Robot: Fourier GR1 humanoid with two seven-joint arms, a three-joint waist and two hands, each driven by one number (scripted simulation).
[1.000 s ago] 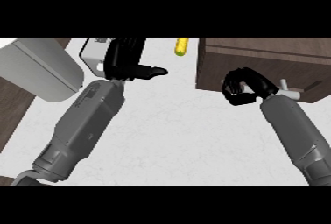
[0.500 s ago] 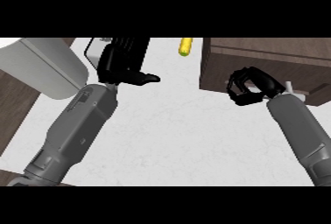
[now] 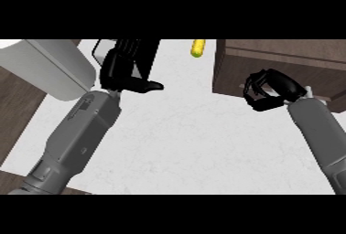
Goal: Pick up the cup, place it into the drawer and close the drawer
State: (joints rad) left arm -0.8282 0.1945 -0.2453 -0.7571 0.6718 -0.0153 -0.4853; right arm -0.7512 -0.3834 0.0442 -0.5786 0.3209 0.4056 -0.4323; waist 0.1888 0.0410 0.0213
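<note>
Our left hand [image 3: 127, 68] spreads straight fingers by the black-and-white appliance; we should curl round the cup squarely; right hand [image 3: 269, 89], curled empty, beside the drawer [image 3: 283, 59].

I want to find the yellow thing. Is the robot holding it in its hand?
No, the yellow thing lies alone on the white counter, apart from both the left hand and the right hand.

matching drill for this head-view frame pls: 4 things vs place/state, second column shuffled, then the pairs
Things:
1. left hand
2. right hand
3. yellow object
4. dark wooden unit

Place or state:
A. fingers curled, by the wooden unit's front edge
B. fills the upper right of the view
C. fingers straight, thumb out to the side, upper centre-left
D. on the white counter at the top edge

Pairs: 1-C, 2-A, 3-D, 4-B
</note>
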